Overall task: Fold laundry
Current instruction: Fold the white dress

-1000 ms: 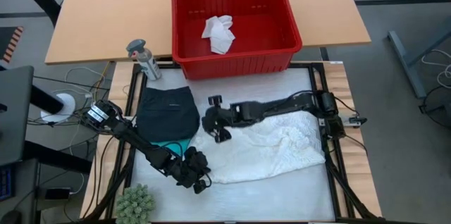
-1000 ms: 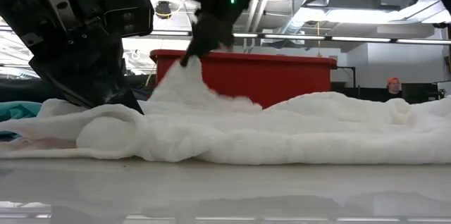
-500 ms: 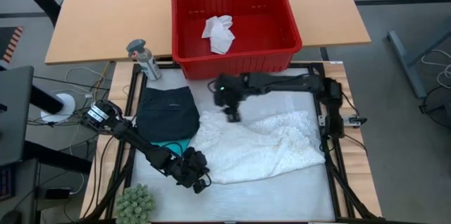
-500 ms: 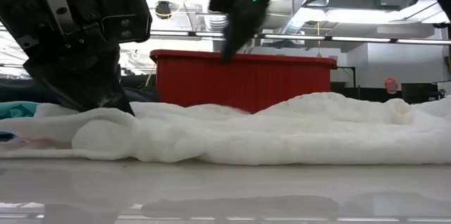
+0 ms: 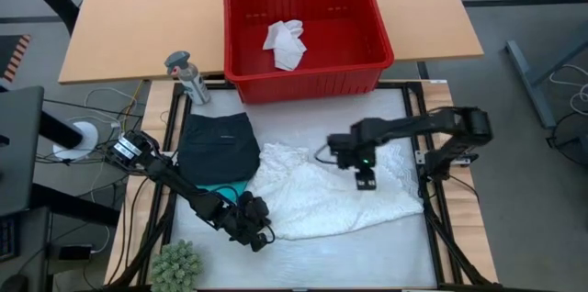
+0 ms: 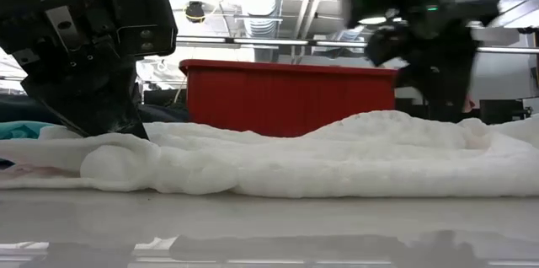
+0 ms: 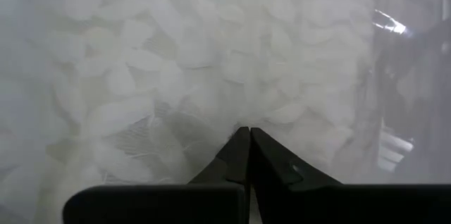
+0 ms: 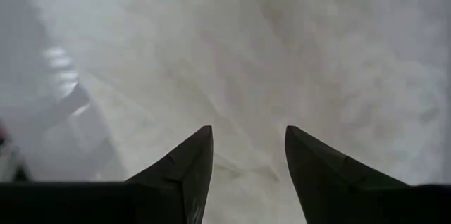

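the work table [image 5: 303,255] fills the lower centre of the high view, with the red basket [image 5: 308,79] at its upper edge, a small white cloth [image 5: 285,44] lying inside it. the white lace garment [image 5: 331,191] lies rumpled across the centre and right of the table; in the low view it forms a long mound across the frame. the black shorts [image 5: 218,145] lie flat at centre left, a teal garment [image 5: 220,188] showing just under their lower edge. a small green plant [image 5: 175,264] sits at the lower left and a grey bottle [image 5: 188,78] at the upper left.

the left gripper [image 5: 253,230], lower left of centre, has its fingers pressed together on the lower left edge of the white lace garment; the left wrist view shows lace right at the closed tips. the right gripper [image 5: 365,180], right of centre, hangs above the garment with its fingers spread and nothing between them.

step in hand, as judged: regrasp for spreading. lower the right gripper onto a free edge or corner, not the bunched middle. pinch one layer only. hold the left grip firm as an anchor, then draw the cloth flat before any fold.
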